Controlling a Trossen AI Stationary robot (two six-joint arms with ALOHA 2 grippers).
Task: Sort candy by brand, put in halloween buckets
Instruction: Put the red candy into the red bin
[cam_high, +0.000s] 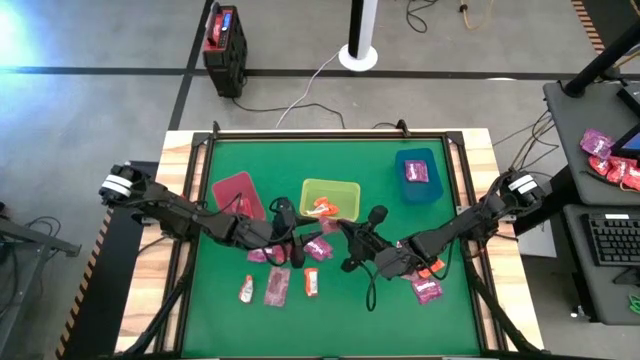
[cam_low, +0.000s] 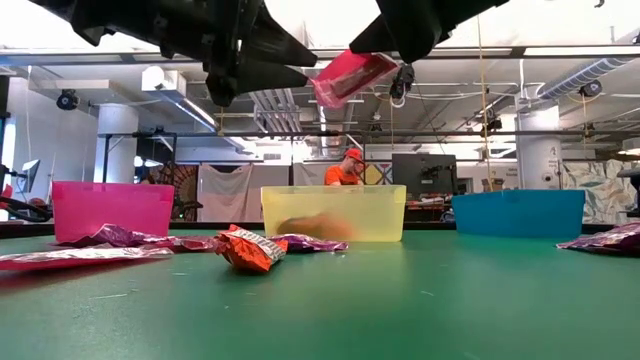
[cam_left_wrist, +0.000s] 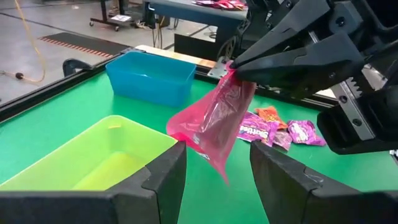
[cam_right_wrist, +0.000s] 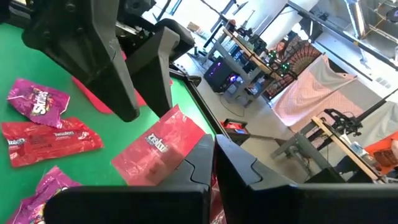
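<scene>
From my remote station I saw the right gripper (cam_left_wrist: 239, 65) clenched on one corner of a reddish-pink packet (cam_left_wrist: 211, 121), holding it in the air above the green mat (cam_high: 340, 320). In the low view the packet (cam_low: 352, 75) hung tilted, clear of the table, above the yellow-green bin (cam_low: 333, 212). The left gripper (cam_left_wrist: 214, 165) faced it with its fingers (cam_left_wrist: 168, 168) partly open and released, the packet's lower end dangling between them; I could not tell whether they touched it.

Taking the mat's middle as the dial in the overhead view, both grippers met near the centre, just at six o'clock of the yellow-green bin (cam_high: 330, 190), which held an orange-and-white candy (cam_high: 322, 207). The crimson bin (cam_high: 238, 192) sat at about ten o'clock and the teal-blue bin (cam_high: 417, 175) at about two o'clock, with a magenta packet (cam_high: 416, 171) inside it.

Loose candy lay on the mat: three packets in a row (cam_high: 278, 287) at about seven o'clock, a magenta packet (cam_high: 427, 290) and an orange one (cam_high: 433, 267) at about four o'clock beside the right arm (cam_high: 470, 220). Through the right wrist camera I saw a Skittles packet (cam_right_wrist: 36, 101) and a red packet (cam_right_wrist: 53, 142) flat on the mat below the left arm (cam_high: 180, 212).

In the low view a person in an orange top (cam_low: 345, 172) showed behind the yellow-green bin, far across the room.
</scene>
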